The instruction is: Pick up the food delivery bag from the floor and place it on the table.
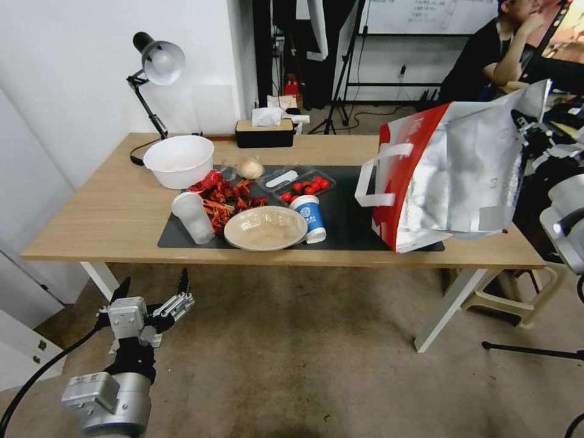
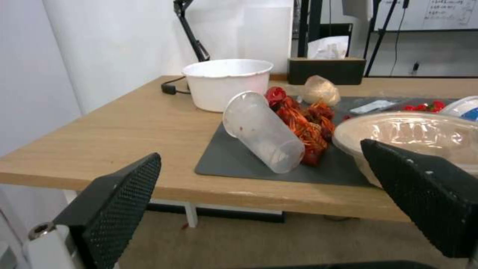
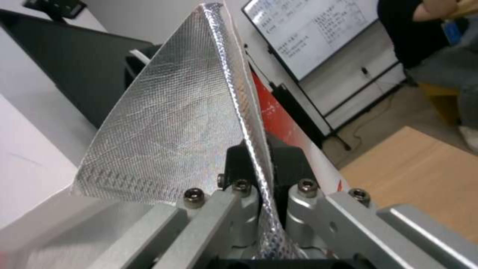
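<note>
Between my right gripper's (image 3: 259, 164) clamped fingers, food delivery bag's (image 1: 462, 164) foil rim, base on table (image 1: 115, 207); left gripper (image 1: 152, 289) wide open, empty.

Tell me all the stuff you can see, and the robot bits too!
bag: 1, white, red and silver, table's right end
table: 1, light wood
mat: 1, dark grey, on table
lamp: 1, black, back left
tub: 1, white, beside mat
cup: 1, clear, tipped on mat
crayfish: pile, red, on mat
bowl: 1, beige, front of mat
paper cup: 1, white-blue, by bowl
tomatoes: several, red, in clear tray
tissue box: 1, black, back edge
left gripper: open, below table's front edge
right gripper: fingers shut on bag's foil edge
</note>
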